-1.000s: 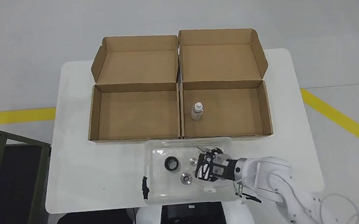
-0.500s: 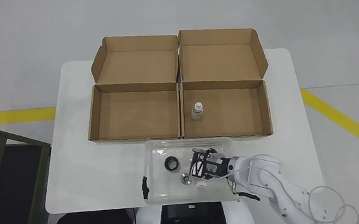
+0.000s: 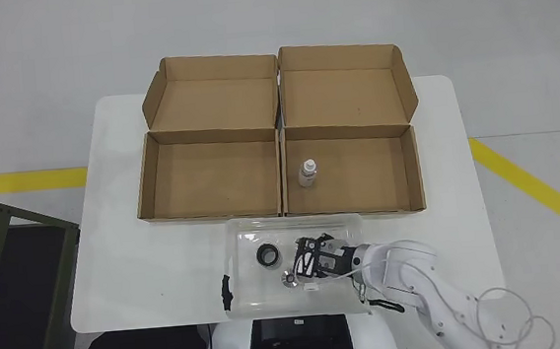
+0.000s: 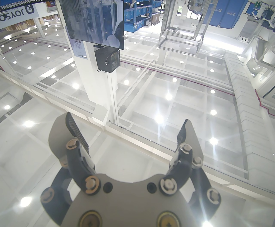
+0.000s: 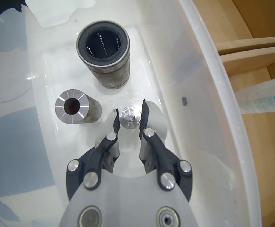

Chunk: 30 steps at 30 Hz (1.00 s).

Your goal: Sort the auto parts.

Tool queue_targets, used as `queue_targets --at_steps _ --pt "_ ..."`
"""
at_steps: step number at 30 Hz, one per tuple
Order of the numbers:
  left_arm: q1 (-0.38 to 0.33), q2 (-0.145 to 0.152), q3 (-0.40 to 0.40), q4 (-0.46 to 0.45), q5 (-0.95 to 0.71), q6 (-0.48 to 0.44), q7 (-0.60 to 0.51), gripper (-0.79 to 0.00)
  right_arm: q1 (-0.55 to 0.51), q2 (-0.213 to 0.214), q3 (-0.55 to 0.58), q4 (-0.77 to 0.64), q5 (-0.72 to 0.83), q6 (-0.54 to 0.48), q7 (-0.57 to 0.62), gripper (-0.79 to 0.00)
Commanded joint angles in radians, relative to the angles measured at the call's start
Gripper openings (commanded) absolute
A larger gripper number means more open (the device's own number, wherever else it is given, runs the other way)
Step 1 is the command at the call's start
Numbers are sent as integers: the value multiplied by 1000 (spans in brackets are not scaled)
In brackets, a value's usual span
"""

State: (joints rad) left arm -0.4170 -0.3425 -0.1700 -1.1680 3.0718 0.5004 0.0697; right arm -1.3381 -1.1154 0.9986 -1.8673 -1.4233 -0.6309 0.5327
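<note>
- Right gripper (image 5: 129,116) is closed narrowly, pinching the small round silver metal part (image 5: 130,118).
- The smooth rim could slip out; the steel hollow cylinder (image 5: 77,109) just beside may get knocked.

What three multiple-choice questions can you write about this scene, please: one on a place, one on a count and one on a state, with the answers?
1. Where is the small white part?
A. in the left cardboard box
B. in the right cardboard box
C. on the bare table

2. How many metal parts are in the clear bin?
A. one
B. three
C. five

3. How is the left gripper?
A. open and empty
B. shut on a bolt
C. shut on a bottle

Answers:
1 B: the top view shows it on that box's floor.
2 B: there are the linear bearing, the steel sleeve and the small round part between the right gripper's fingers.
3 A: its fingers stand wide apart with nothing between them.
</note>
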Motion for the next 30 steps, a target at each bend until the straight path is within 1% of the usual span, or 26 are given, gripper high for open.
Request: queue_targets --at_steps 1,10,19,22,25,30 --pt "0 0 0 0 0 0 0 0 -2 1 2 -7 1 -1 0 -785" --pt "0 0 0 0 0 0 0 0 -34 12 38 -89 19 -24 -12 -785" --pt "0 0 0 0 0 0 0 0 -100 29 111 -239 16 -18 -78 -785" --pt "0 0 0 0 0 0 0 0 -122 33 139 -287 22 -13 -118 -785" --pt "0 0 0 0 0 0 0 0 -135 35 165 -321 42 -3 -183 -785" --pt "0 0 0 0 0 0 0 0 -129 34 190 -331 97 16 -310 -785"
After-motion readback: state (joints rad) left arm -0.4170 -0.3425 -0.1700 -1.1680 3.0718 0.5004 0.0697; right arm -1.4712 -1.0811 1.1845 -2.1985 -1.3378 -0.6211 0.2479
